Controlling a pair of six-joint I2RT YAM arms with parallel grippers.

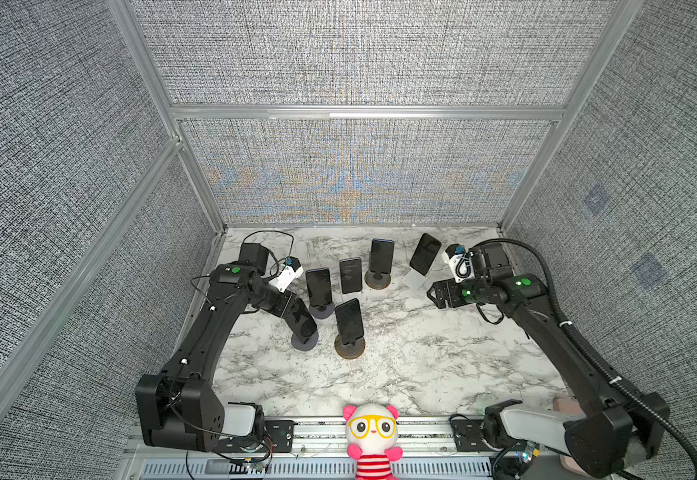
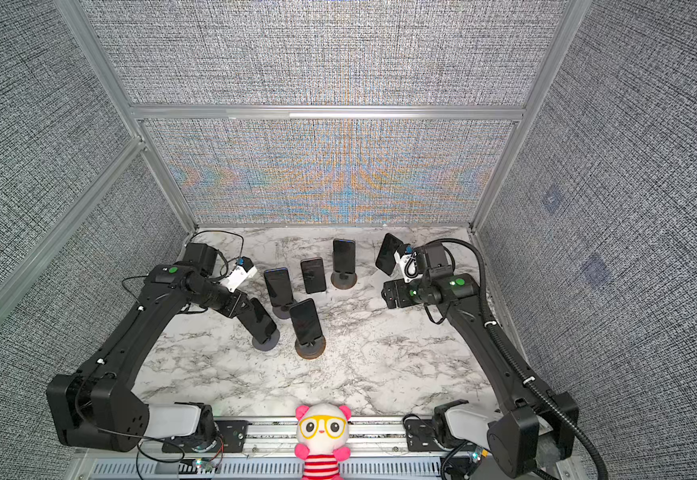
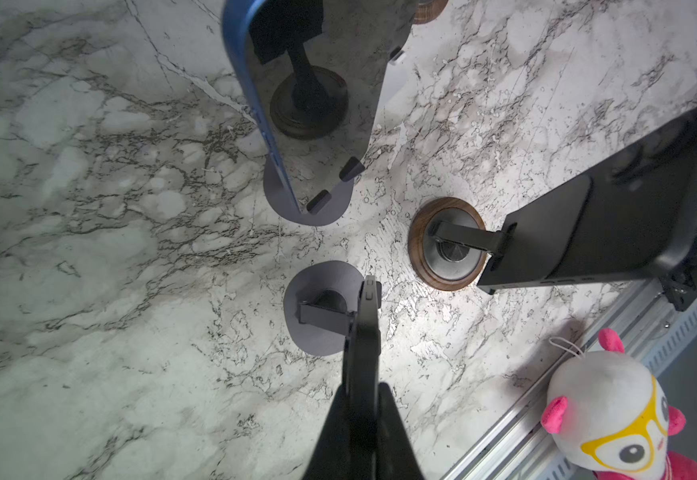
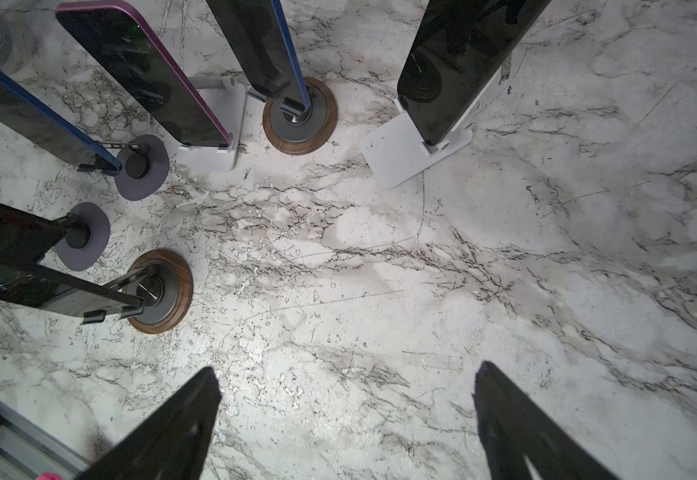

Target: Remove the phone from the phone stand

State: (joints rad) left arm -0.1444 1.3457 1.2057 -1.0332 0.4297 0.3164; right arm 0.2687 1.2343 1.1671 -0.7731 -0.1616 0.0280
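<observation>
Left gripper (image 3: 362, 399): jaws closed tight on the upper end of the dark phone (image 3: 366, 332), pressing on both faces. The phone leans on its grey-based phone stand (image 3: 313, 338), with its lower end seated in the cradle and not lifted off. That stand sits on the marble tabletop (image 1: 421, 365) just beside the wood-rimmed stand (image 3: 415, 249), on its left in both top views. Right gripper (image 4: 348, 374): jaws spread wide and holding nothing, hanging above bare tabletop well apart from the wood-rimmed stand, to its right and further back. Four other phones (image 1: 351, 275) stand behind the wood-rimmed stand.
</observation>
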